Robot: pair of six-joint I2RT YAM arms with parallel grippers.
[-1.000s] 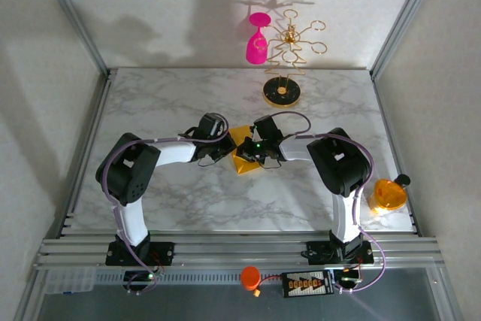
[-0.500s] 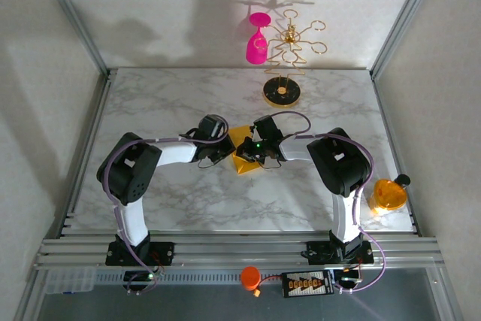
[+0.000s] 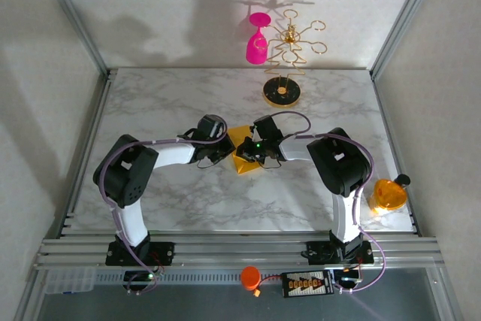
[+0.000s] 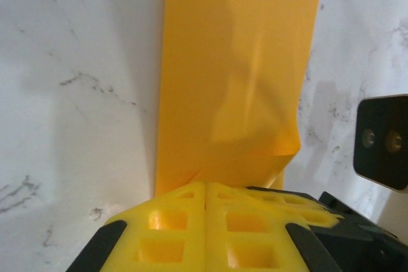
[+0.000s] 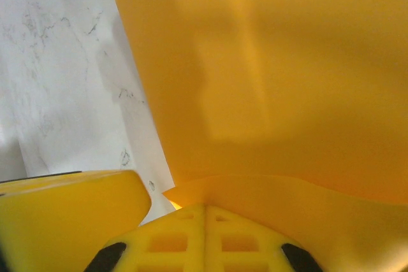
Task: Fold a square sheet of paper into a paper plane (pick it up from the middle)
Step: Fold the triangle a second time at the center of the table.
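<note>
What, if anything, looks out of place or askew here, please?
The paper isn't lying flat on the table: its edge by the left gripper buckles up at one corner, and it lifts in a curve at the right gripper. Both grippers are shut. Nothing else stands out.

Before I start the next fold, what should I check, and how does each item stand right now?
1. Left hand shut on the square sheet of paper: ok.
2. Right hand shut on the sheet from the other side: ok.
3. Sheet lying flat on the table: not ok. One corner curls up beside the left hand.
4. Edges lined up for a straight crease: cannot tell. The hands hide part of the sheet.
5. Pink wine glass and gold stand away from the arms: ok. Both are at the table's far edge.
</note>
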